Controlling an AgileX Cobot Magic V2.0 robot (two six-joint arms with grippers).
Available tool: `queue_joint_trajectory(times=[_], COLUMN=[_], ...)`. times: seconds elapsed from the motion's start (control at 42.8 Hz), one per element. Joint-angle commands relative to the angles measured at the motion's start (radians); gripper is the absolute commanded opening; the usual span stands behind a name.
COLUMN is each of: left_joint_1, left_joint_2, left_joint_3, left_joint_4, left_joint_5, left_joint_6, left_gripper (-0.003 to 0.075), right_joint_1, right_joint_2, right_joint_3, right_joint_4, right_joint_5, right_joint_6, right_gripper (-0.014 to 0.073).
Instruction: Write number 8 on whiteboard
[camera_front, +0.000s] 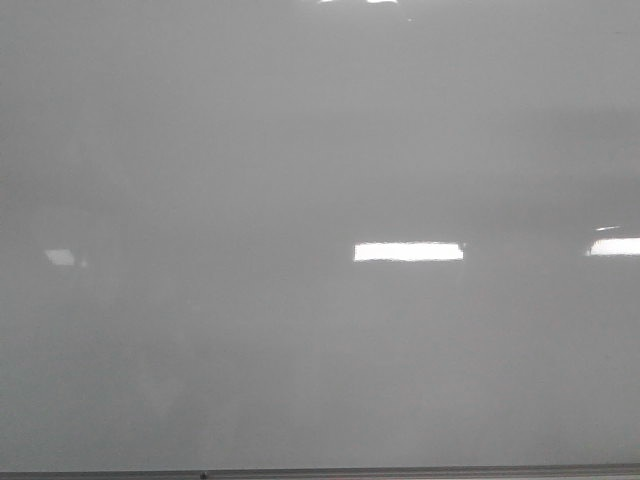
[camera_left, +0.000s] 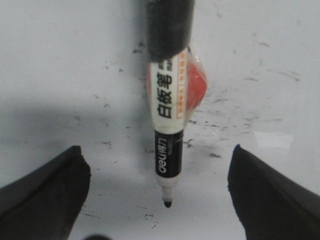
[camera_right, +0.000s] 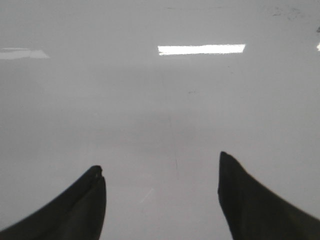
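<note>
Black marker (camera_left: 169, 115) hangs uncapped between the spread left gripper (camera_left: 159, 192) — seemingly ungripped, so it may slip off the whiteboard (camera_front: 300, 150); right gripper (camera_right: 162, 187) is spread, empty.

You see almost no room here: no wall, floor or furniture shows. Bright rectangular ceiling-light reflections (camera_front: 408, 252) gleam on the glossy grey surface, with another at the right edge (camera_front: 614, 246) and a fainter patch (camera_front: 60, 257) left.

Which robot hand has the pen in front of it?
The left gripper. A black-tipped whiteboard marker shows between its open fingers; the right gripper faces only bare whiteboard.
</note>
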Motion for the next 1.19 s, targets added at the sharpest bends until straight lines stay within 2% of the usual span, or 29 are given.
queue_joint_trajectory(times=[0.0,0.07,0.164,0.397,0.538,0.654,0.701,0.795,0.935,1.052,1.169], left_joint_1=[-0.005,-0.005,-0.005,-0.005,-0.007,-0.040,-0.071,-0.146,-0.273,-0.403,-0.526], left_joint_2=[0.010,0.021,0.027,0.027,0.014,0.009,0.012,0.020,0.040,0.049,0.043], left_joint_3=[-0.036,-0.036,-0.037,-0.037,-0.079,-0.167,-0.210,-0.287,-0.366,-0.413,-0.436], left_joint_4=[0.001,0.001,0.001,0.004,0.004,-0.003,-0.017,-0.089,-0.215,-0.275,-0.338], left_joint_5=[-0.101,-0.121,-0.133,-0.096,0.069,0.355,0.509,0.708,0.854,0.969,1.058], left_joint_6=[-0.009,-0.009,-0.009,-0.009,-0.009,0.022,0.077,0.205,0.381,0.608,0.795], left_gripper=[0.0530,0.0482,0.0371,-0.0013,-0.0021,-0.0021,-0.0021,-0.0021,-0.0021,-0.0021,-0.0021], right_joint_1=[-0.001,-0.001,-0.001,-0.001,-0.001,-0.001,0.001,0.001,0.003,0.022,0.090], right_joint_2=[0.011,0.011,0.011,0.011,0.011,0.011,0.011,0.024,0.098,0.205,0.314], right_joint_3=[-0.038,-0.038,-0.038,-0.038,-0.038,-0.040,-0.049,-0.076,-0.135,-0.195,-0.267], right_joint_4=[0.009,0.009,0.009,0.009,0.009,0.009,0.009,0.009,0.009,0.027,0.109], right_joint_5=[-0.068,-0.068,-0.068,-0.068,-0.068,-0.062,-0.036,0.005,0.087,0.194,0.283], right_joint_6=[-0.004,-0.004,-0.004,-0.004,-0.004,-0.004,-0.004,-0.004,-0.021,-0.051,-0.166], right_gripper=[0.0507,0.0507,0.0507,0.0507,0.0507,0.0507,0.0507,0.0507,0.0507,0.0507,0.0507])
